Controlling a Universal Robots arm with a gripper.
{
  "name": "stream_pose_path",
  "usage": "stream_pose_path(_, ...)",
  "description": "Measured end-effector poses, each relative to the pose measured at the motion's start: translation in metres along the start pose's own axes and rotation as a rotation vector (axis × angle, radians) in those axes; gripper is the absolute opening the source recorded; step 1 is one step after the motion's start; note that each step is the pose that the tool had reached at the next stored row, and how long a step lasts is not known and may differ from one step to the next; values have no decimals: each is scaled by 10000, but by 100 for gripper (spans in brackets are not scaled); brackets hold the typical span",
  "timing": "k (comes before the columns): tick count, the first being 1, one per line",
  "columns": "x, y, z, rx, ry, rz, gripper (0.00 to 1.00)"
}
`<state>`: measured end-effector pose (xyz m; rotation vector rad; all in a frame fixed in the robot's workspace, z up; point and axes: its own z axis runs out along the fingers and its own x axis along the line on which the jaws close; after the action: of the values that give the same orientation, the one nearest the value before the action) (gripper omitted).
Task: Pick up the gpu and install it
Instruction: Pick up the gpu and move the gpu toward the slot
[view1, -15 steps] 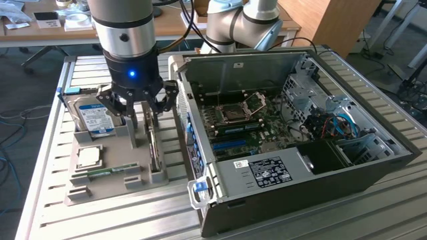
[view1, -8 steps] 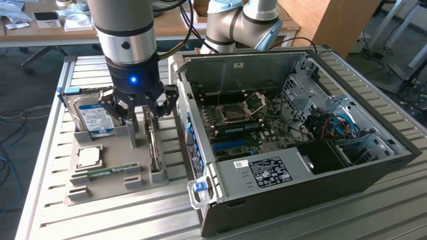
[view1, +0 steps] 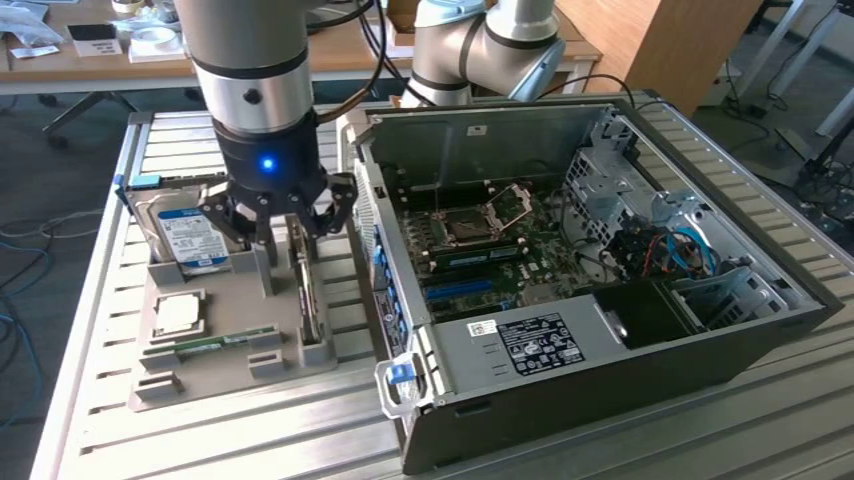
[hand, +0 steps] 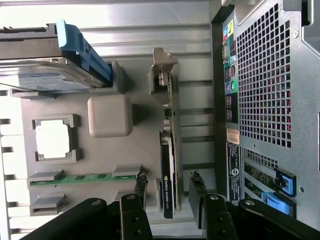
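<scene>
The gpu stands on its long edge in a slot of the grey holder tray, beside the open computer case. In the wrist view the gpu appears edge-on, green board with a black cooler and a silver bracket at its far end. My gripper hangs right above it, open. One of the two black fingers is on each side of the card's near end, with a gap between each finger and the card. My gripper holds nothing.
On the tray also sit a silver hard drive with blue label, a square processor and a green memory stick. The case's motherboard lies exposed. The case's rear panel is close beside the card. A second arm's base stands behind.
</scene>
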<state>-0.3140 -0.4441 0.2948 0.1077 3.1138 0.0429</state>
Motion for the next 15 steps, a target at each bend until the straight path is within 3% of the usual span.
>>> stream_pose_path(8,-13,0,25,-1,0,-8,47)
stream_pose_path(15,-11,-3,123,-1,0,-7,47)
